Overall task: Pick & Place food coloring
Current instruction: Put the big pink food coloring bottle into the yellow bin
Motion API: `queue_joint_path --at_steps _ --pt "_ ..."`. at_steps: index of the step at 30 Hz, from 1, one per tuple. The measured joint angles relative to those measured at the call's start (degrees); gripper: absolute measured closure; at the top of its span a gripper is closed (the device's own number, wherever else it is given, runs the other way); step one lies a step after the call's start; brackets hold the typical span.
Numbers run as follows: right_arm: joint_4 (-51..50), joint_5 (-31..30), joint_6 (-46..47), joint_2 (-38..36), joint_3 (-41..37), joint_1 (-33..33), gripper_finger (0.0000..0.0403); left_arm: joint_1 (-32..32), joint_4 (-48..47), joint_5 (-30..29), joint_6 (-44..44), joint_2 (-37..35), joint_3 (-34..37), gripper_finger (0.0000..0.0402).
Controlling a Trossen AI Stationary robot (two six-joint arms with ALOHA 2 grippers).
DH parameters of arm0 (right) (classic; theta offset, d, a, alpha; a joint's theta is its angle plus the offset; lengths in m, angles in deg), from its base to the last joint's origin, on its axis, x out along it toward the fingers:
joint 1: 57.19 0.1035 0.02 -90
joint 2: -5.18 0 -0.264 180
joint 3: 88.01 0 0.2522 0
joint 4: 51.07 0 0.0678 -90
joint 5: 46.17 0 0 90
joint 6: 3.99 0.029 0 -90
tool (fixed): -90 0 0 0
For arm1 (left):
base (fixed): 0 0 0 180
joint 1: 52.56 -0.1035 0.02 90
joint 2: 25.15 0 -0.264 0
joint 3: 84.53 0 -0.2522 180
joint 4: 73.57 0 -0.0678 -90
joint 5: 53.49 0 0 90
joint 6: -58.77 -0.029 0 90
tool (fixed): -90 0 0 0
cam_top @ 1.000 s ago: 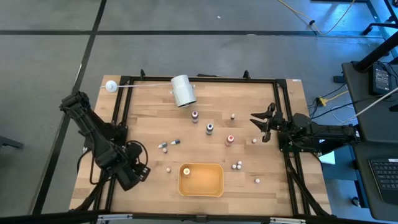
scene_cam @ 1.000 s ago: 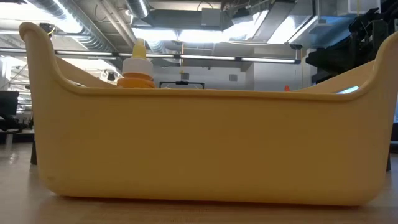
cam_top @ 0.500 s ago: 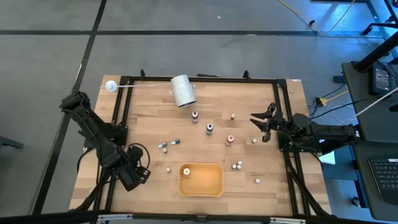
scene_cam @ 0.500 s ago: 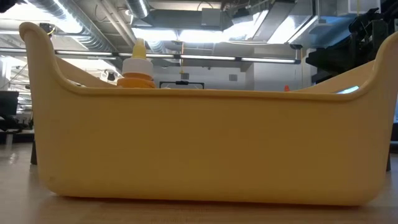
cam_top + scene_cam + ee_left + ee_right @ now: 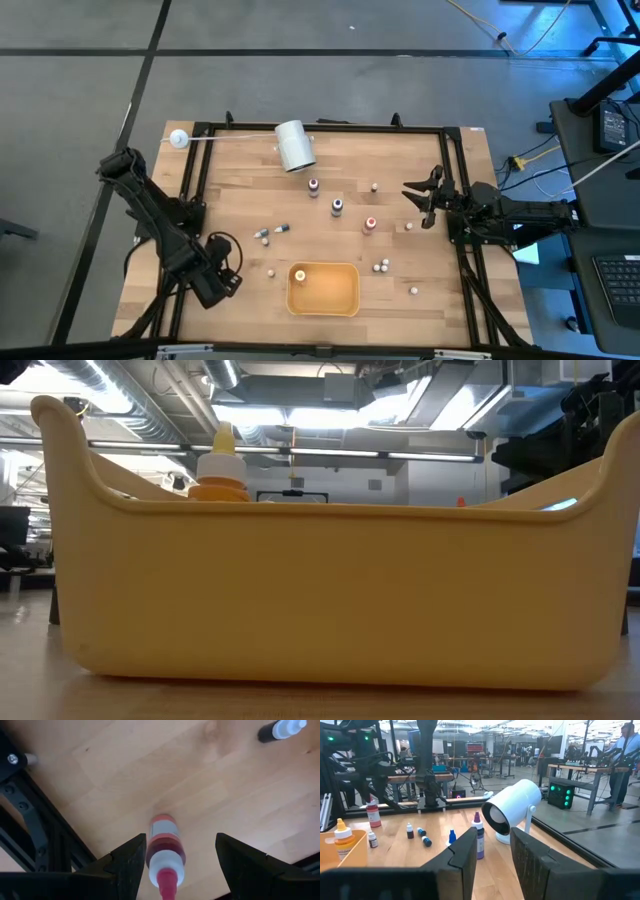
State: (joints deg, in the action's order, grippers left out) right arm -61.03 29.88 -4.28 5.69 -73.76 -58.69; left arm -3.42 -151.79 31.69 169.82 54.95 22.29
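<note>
Lining up a pick: left end effector (image 5: 175, 865) hangs low over the surface (image 5: 240, 200) at its near-left corner, jaws spread wide, nothing gripped. A red bottle (image 5: 165, 851) stands upright right between the two fingers (image 5: 129, 865), red tip pointing back toward the wrist. From above that bottle hides under the left end effector (image 5: 222, 283).

Bin (image 5: 323, 289) sits near the front edge, just beside the left arm, with one orange bottle (image 5: 300, 276) standing inside; the low view shows its cap (image 5: 220, 465) above the bin wall (image 5: 330, 590).

Other bottles are spread over the surface: purple-capped ones (image 5: 337, 206) upright mid-surface, a red-capped one (image 5: 370, 224) toward the right, two lying blue-capped ones (image 5: 273, 232) left of centre, small whitish ones (image 5: 383, 266) right of the bin. A white lamp stands at the far edge.

Right end effector (image 5: 424, 200) waits at the right edge, jaws only partly apart, gripping nothing, well apart from any bottle.

Step judged: grasp of the second bottle, most of the task ahead. Next move calls for closing on the red bottle's body, not the slim tip, then lifting clear and carrying it right to the bin. Risk: a standing round bottle may tip or squirt out as the fingers close.
</note>
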Motion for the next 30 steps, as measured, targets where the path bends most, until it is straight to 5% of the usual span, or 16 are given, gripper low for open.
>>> queue_joint_path --at_steps 30 --pt "-0.1 0.0 0.0 0.0 0.0 0.0 0.0283 2.2 0.0 2.0 -1.7 0.5 0.0 0.0169"
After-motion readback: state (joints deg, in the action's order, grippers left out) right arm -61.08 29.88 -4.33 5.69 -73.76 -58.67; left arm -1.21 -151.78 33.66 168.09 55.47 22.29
